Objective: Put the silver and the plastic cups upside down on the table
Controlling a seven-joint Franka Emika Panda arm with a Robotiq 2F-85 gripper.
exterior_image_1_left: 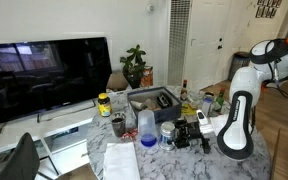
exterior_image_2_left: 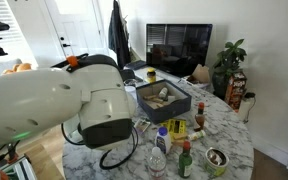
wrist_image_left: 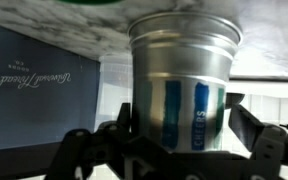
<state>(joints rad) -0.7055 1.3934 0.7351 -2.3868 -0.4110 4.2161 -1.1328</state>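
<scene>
End effector (wrist_image_left: 179, 122) stands open, jaws either side of the silver cup (wrist_image_left: 184, 60); probably light, rigid, slippery metal, best gripped mid-wall.

Marble table (exterior_image_2_left: 234, 135) — plastic cup (exterior_image_1_left: 147, 128), dark cup (exterior_image_1_left: 118, 126) and grey box (exterior_image_2_left: 179, 106) stand on it.

Dark panel (wrist_image_left: 34, 90): two pale cursive words, possibly a brand name, upside down but legible: "Universal Thread".
Silver cup (wrist_image_left: 184, 70): reflected blue stripes with tiny white letters, illegible.
</scene>
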